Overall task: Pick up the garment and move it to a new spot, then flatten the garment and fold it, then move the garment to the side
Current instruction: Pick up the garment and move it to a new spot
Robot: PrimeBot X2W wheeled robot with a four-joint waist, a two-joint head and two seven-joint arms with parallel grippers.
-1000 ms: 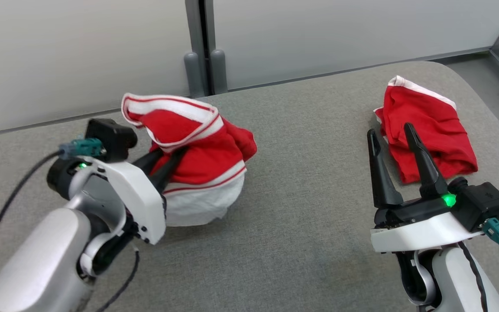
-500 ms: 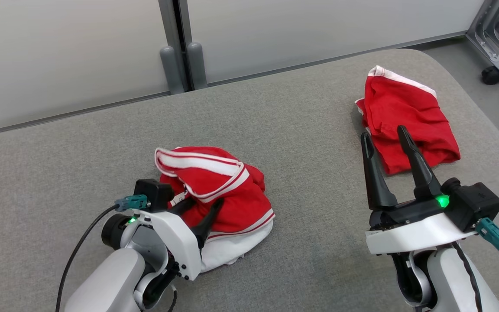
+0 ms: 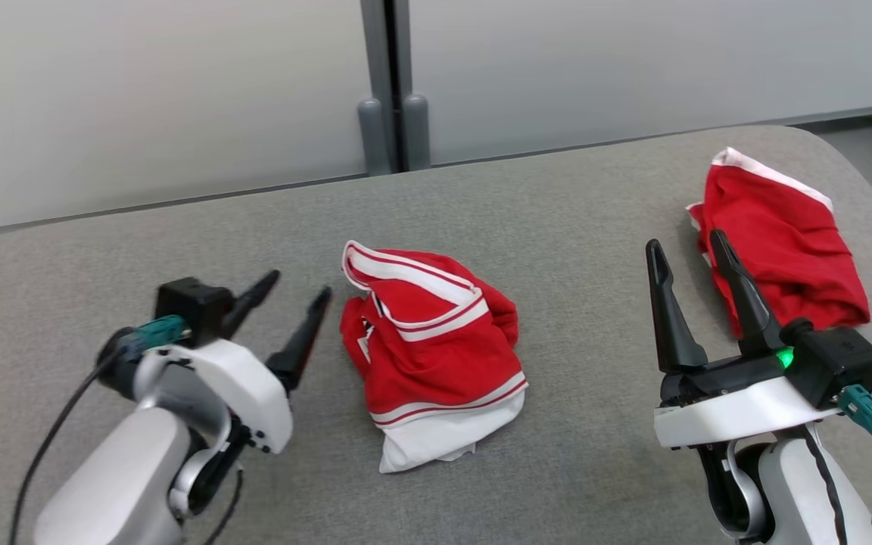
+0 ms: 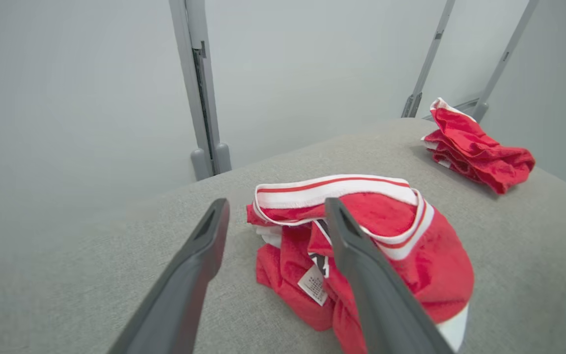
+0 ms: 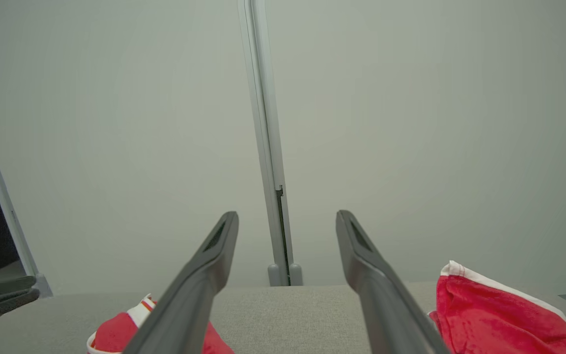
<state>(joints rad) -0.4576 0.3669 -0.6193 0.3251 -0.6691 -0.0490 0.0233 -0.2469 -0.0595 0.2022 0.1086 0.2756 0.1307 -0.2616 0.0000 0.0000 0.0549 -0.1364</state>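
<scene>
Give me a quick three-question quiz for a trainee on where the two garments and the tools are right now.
1. True or false: the left tool is clamped on the red-and-white striped garment.
2. Which is nearest the plain red garment? A) left tool B) right tool C) striped garment
3. How many garments lie on the grey table?
Key: 1 false, its jaws stand open beside the garment; 2 B; 3 two.
</scene>
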